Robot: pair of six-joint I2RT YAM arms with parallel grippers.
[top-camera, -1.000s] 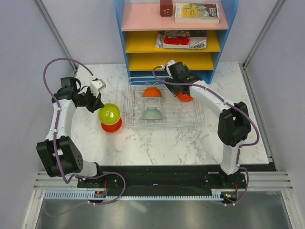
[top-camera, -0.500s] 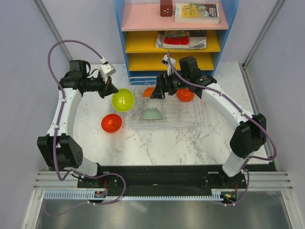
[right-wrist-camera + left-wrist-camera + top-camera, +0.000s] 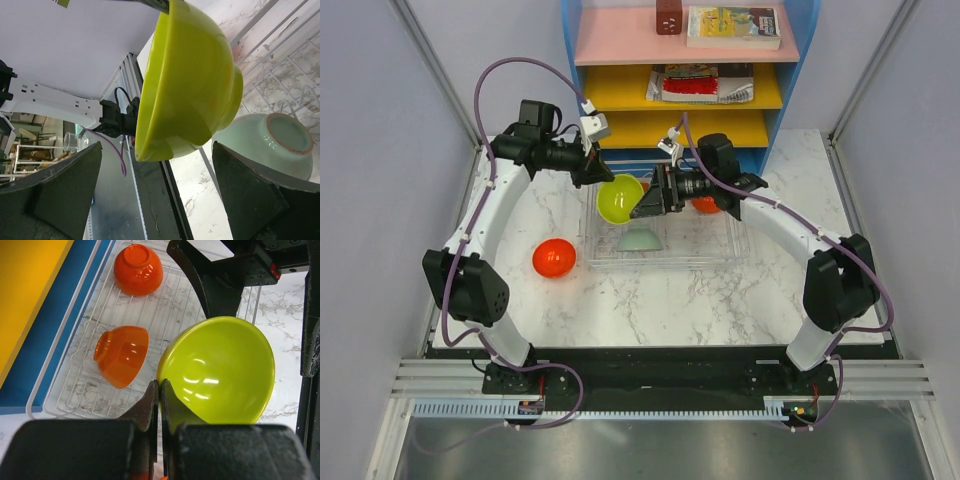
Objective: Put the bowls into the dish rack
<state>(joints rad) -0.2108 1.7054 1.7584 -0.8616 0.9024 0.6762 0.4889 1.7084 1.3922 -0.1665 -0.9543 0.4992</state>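
My left gripper [image 3: 160, 390] is shut on the rim of the lime green bowl [image 3: 220, 370], holding it tilted in the air over the left end of the white wire dish rack [image 3: 720, 245]. The right gripper [image 3: 155, 147] is open and faces that lime bowl [image 3: 185, 75]; its fingers stand either side of the bowl's lower edge without touching. In the rack lie an orange bowl [image 3: 122, 355] on its side, a red-orange bowl [image 3: 138, 269] upside down, and a pale mint bowl [image 3: 280, 142] on its side. A red bowl [image 3: 554, 258] sits on the table left of the rack.
The blue shelf unit [image 3: 680, 70] with pink and yellow shelves stands right behind the rack, with books on it. Grey walls close in both sides. The marble table [image 3: 650, 300] stretches in front of the rack.
The left arm has carried the lime bowl up from above the red bowl and rightward over the rack. The right gripper has swung left from the red-orange bowl to meet it, staying open.
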